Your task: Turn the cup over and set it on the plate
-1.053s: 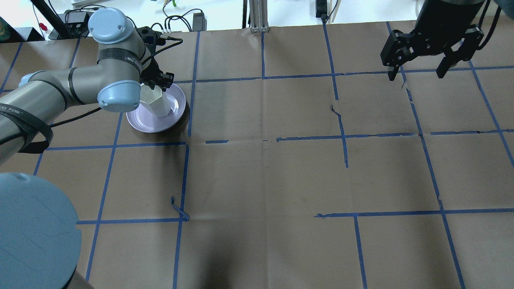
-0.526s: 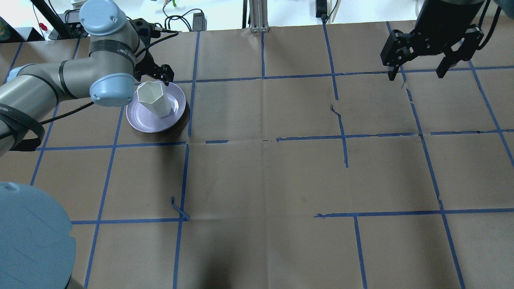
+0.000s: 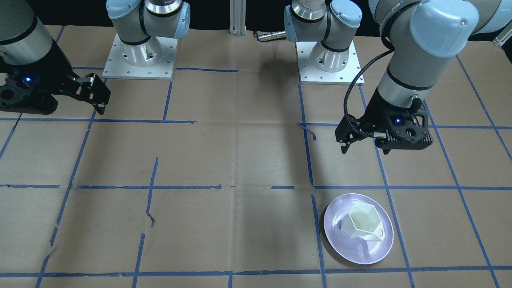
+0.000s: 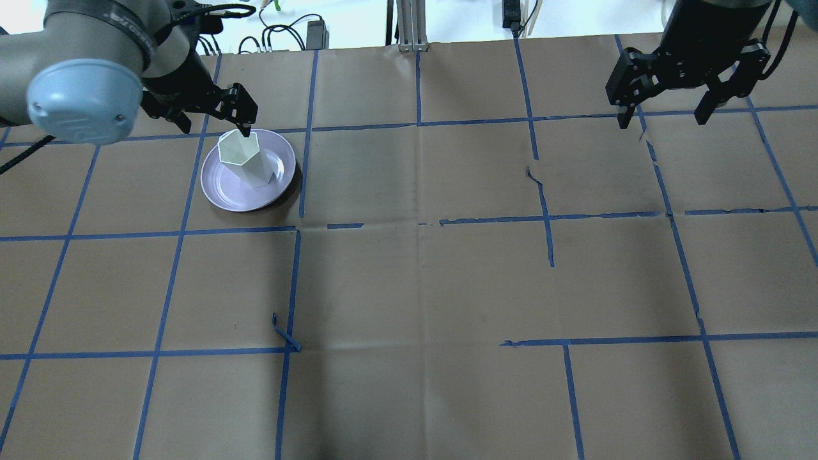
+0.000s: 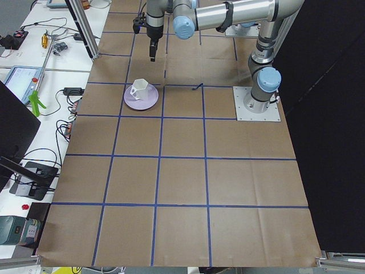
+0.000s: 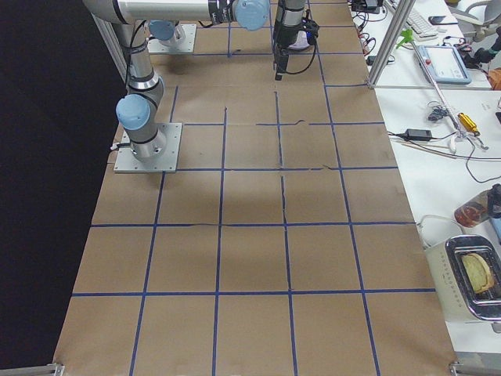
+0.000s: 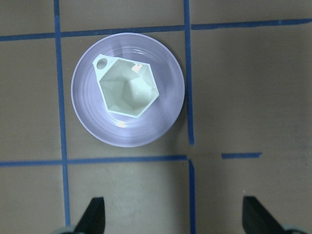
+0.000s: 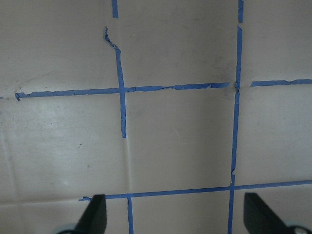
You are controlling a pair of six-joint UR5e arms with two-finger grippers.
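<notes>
The cup [image 4: 246,160] is plain white, faintly greenish inside, and the plate [image 4: 220,191] near the desk's far left corner is a glossy pale lavender. The desk [image 4: 415,287] is covered in matt brown paper crossed by a grid of blue tape lines [image 4: 473,120], ragged in places. The left gripper [image 4: 214,121] and right gripper [image 4: 663,118] are black, and the left arm [image 3: 404,68] is silver-grey with pale blue joint caps.

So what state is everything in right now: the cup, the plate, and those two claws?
Cup: upright, mouth up, standing on the plate, nothing gripping it.
Plate: flat on the table, carrying the cup.
Left gripper: open, empty, raised clear of the cup.
Right gripper: open, empty, hovering over bare table far from the plate.
</notes>
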